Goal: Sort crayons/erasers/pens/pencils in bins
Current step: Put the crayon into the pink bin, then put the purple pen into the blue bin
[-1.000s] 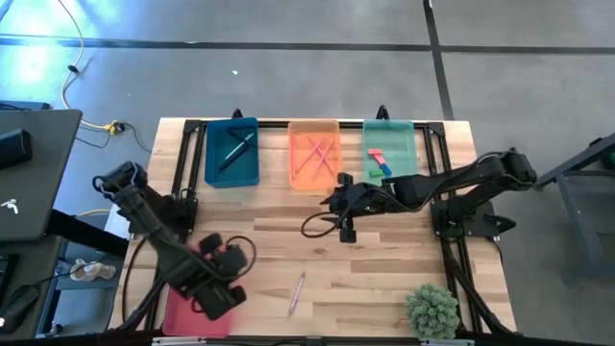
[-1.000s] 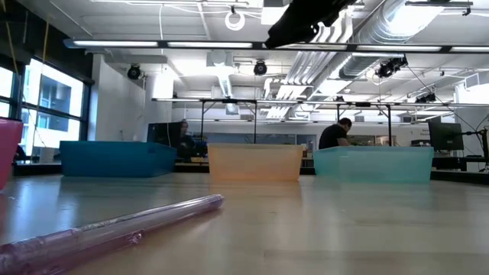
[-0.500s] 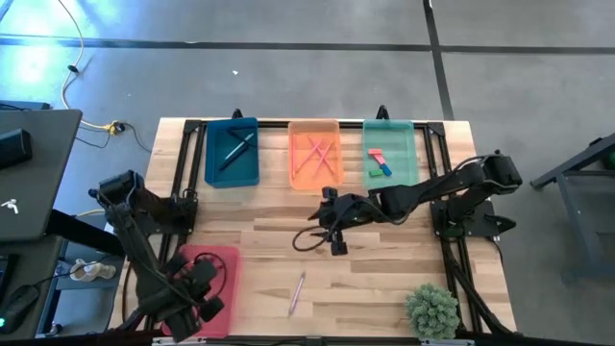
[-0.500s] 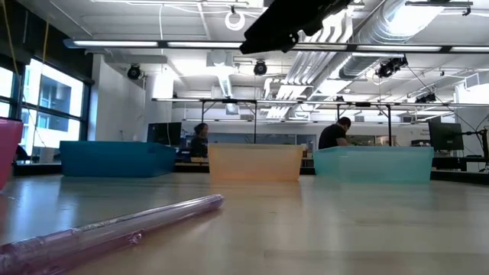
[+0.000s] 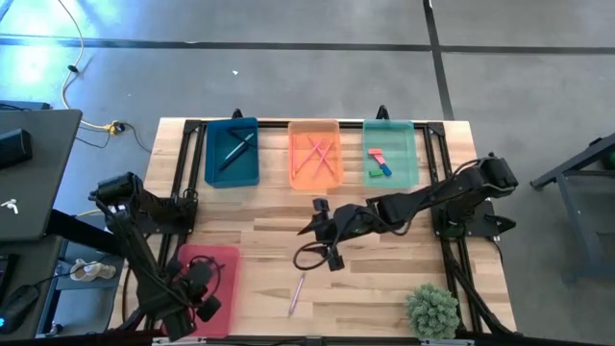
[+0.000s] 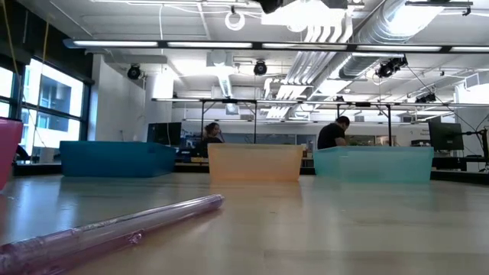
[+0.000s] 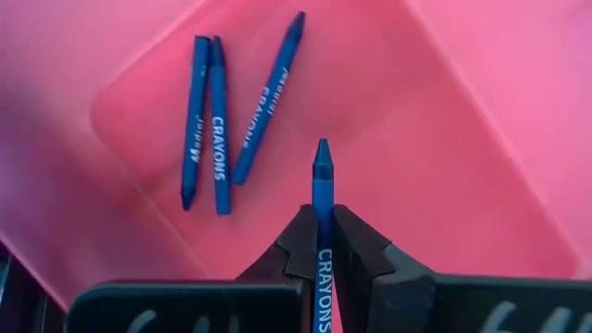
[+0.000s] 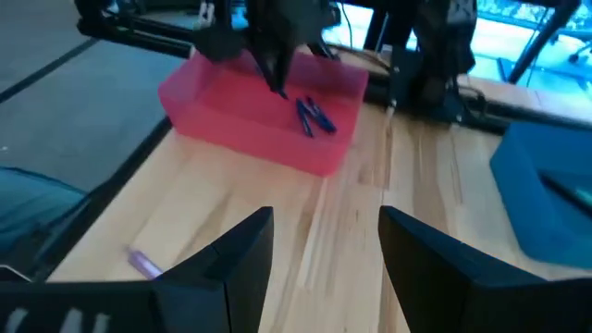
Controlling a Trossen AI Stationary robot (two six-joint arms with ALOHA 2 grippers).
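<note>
My left gripper (image 5: 202, 290) hangs over the pink-red bin (image 5: 223, 261) at the table's near left, shut on a blue crayon (image 7: 321, 185). Three blue crayons (image 7: 219, 120) lie flat on that bin's floor. My right gripper (image 8: 324, 250) stands open with nothing between its fingers above the table's middle (image 5: 313, 229). A purple pen (image 5: 298, 293) lies on the table near the front edge. The teal bin (image 5: 232, 152), orange bin (image 5: 315, 154) and mint-green bin (image 5: 390, 152) stand along the far edge, with thin sticks in the first two and erasers (image 5: 379, 161) in the third. My left gripper pinches the blue crayon's shaft (image 7: 322, 227) between its two fingers. The fingers point down from above and run along the crayon. The pointed end (image 7: 321, 148) sticks out past the fingertips toward the bin's floor. The crayon hangs clear of the bin.
A small green plant (image 5: 430, 309) stands at the near right corner. Black frame rails (image 5: 184, 163) run along the table's left and right edges. Bare wood lies between the far bins and the purple pen (image 6: 114, 225).
My left gripper has gone toward the table's near left corner and down over the pink-red bin, rolling as it went, and has stayed shut on the crayon. My right gripper has gone from beside the orange bin toward the table's left and near edge.
</note>
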